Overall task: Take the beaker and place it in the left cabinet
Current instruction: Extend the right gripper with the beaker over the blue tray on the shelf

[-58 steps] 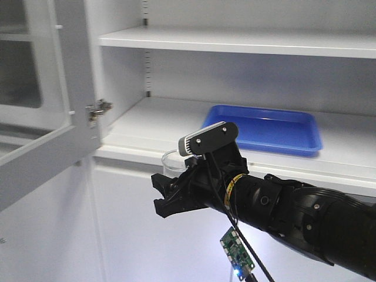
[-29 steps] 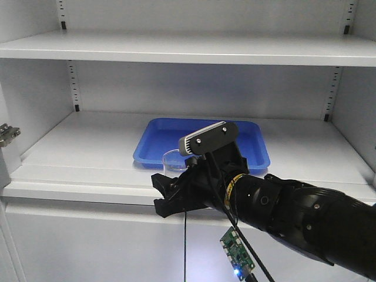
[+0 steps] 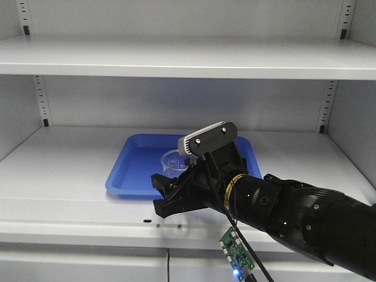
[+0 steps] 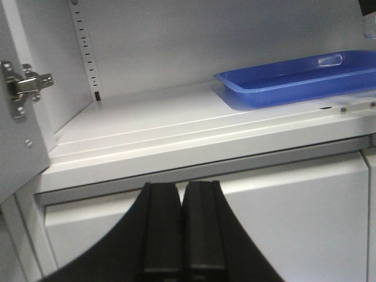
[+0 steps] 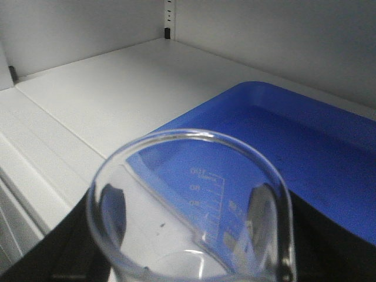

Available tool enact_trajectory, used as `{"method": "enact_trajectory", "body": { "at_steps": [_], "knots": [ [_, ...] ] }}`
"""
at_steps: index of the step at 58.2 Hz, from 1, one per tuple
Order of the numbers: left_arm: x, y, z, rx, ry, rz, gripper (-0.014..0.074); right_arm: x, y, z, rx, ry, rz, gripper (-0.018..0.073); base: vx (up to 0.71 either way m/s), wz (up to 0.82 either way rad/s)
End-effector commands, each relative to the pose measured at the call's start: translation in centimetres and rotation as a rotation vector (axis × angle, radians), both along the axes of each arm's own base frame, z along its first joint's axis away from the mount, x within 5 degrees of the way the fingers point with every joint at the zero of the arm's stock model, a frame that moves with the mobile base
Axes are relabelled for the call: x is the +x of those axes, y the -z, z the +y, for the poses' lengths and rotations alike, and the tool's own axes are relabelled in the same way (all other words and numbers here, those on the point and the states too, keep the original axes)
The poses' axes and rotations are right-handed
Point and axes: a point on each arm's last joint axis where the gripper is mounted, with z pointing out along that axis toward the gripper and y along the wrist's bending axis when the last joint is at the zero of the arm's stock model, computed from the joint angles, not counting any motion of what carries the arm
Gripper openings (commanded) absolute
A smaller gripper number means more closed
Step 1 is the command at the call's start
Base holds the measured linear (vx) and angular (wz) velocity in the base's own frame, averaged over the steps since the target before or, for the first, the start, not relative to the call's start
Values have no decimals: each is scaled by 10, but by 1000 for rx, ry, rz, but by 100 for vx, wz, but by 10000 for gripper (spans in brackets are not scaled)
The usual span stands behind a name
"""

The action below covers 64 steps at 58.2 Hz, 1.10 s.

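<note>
The beaker is clear glass with white graduation marks and is held upright. My right gripper is shut on it, just in front of the left cabinet's middle shelf. In the right wrist view the beaker fills the lower frame; dark fingers show through the glass on both sides, so the right gripper grips its lower body. My left gripper is shut on nothing, low in front of the shelf's front edge.
A blue tray lies on the shelf right behind the beaker; it also shows as a blue tray and a blue tray. An upper shelf hangs above. A door hinge sits left. A small circuit board dangles under the arm.
The view has swung to face the cabinet squarely: the open door on the left has left the frame and the tray now sits behind the beaker. The right gripper still holds the beaker.
</note>
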Motion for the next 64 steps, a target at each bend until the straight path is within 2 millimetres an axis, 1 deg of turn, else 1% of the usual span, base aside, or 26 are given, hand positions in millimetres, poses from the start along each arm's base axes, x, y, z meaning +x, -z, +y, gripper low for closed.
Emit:
{"method": "enact_trajectory", "body": {
  "at_steps": [1, 26, 50, 54, 64],
  "knots": [
    [-1, -2, 0, -15, 4, -76, 1, -8, -34, -2, 86, -37, -95, -9, 20, -10],
    [-1, -2, 0, -15, 4, -76, 1, -8, -34, -2, 86, -37, -95, -9, 16, -7],
    [-1, -2, 0, -15, 4, -76, 1, -8, -33, -1, 87, -40, -95, -9, 6, -4],
    [-1, -2, 0, -15, 4, -76, 1, -3, -32, -3, 91, -35, -96, -9, 1, -1],
    [-1, -2, 0, -15, 4, -76, 1, 29, -23, -11, 95, 26, -82, -9, 0, 0]
  ]
}}
